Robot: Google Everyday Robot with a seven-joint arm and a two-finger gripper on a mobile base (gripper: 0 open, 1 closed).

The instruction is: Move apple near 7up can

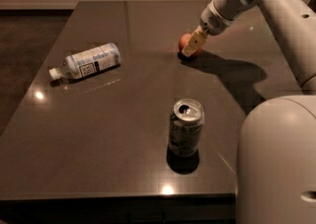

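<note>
The apple point(184, 41) is small and red-orange and sits on the dark table point(123, 119) right of centre, towards the back. My gripper point(192, 46) is down at the apple, its pale fingers covering the apple's right side. The 7up can point(185, 128) stands upright nearer the front of the table, well in front of the apple, with its silver pull-tab top showing.
A clear plastic bottle point(86, 61) with a white-blue label lies on its side at the left of the table. My arm's white body point(279, 159) fills the lower right. The table's front edge point(118, 197) runs below the can.
</note>
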